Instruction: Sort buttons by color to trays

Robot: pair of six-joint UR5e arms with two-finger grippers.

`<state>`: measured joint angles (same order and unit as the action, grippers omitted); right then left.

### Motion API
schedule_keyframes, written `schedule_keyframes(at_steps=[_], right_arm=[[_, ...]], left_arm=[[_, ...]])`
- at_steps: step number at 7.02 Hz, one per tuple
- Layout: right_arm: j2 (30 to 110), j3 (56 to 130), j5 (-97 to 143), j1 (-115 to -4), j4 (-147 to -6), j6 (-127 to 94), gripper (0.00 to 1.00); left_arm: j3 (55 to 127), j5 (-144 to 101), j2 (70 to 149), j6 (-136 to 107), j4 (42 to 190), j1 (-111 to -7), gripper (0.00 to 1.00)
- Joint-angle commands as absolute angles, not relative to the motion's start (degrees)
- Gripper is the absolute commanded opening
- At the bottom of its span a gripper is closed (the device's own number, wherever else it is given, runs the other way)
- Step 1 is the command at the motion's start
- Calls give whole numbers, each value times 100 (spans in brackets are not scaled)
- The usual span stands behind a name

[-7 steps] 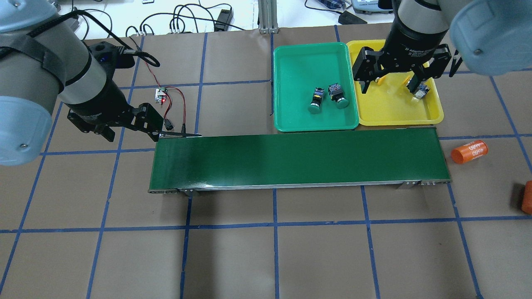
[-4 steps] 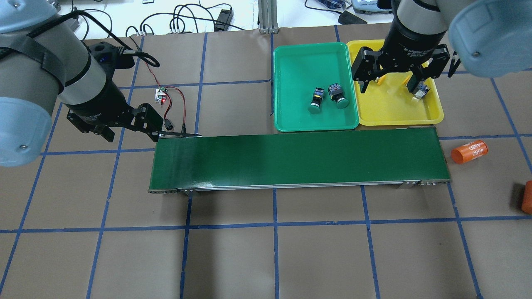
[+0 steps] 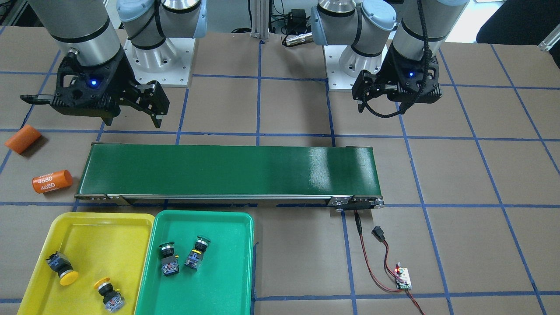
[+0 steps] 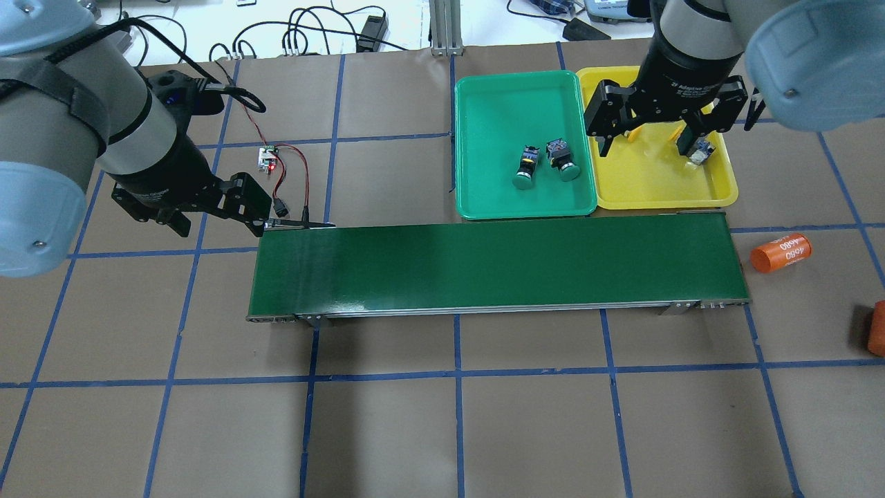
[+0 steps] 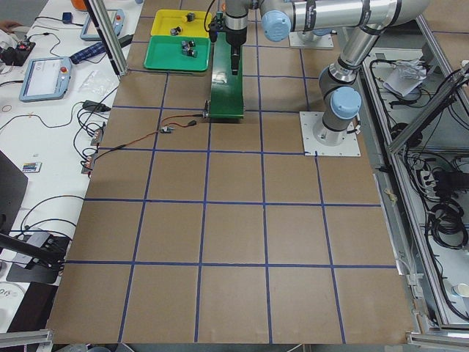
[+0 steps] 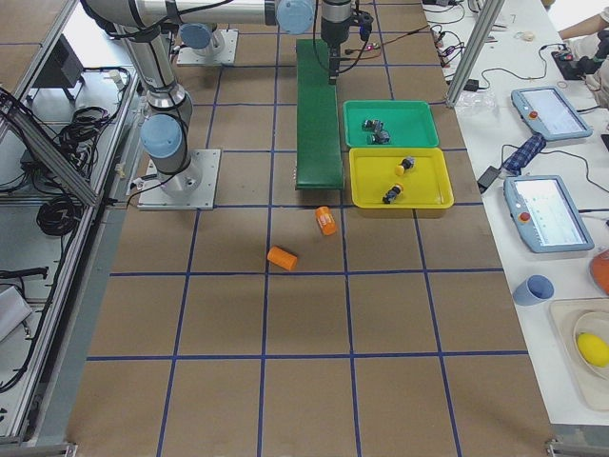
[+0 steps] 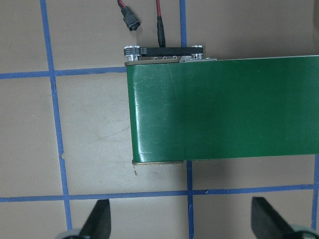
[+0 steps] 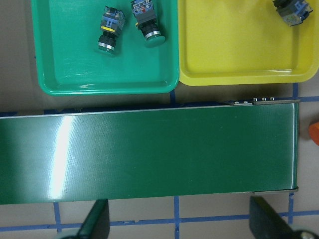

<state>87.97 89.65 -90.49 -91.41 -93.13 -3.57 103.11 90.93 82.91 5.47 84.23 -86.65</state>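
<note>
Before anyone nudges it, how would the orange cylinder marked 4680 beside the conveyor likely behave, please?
The orange cylinder lies on its round side, so it would probably roll. It looks rigid and smooth, so it might slip in the jaws.

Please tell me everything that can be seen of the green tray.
The green tray is shallow and rectangular, with rounded corners and a raised rim; it looks like glossy plastic. It lies flat on the brown table cover, along one long side of the conveyor belt, beside the yellow tray; their rims meet or nearly meet. Two green-capped buttons lie on their sides in it, close together. Nothing else touches it.
</note>
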Motion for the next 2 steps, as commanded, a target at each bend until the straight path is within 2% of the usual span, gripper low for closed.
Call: schedule_keyframes(at_steps=[1, 2], right_arm=[[8824, 8965, -9053, -9141, -9308, -360, 100], [8824, 8974, -9061, -9141, -9308, -352, 100]], left_arm=[[10310, 9088, 8314, 545, 8403, -8657, 100], [10318, 9088, 8306, 554, 8376, -8657, 100]])
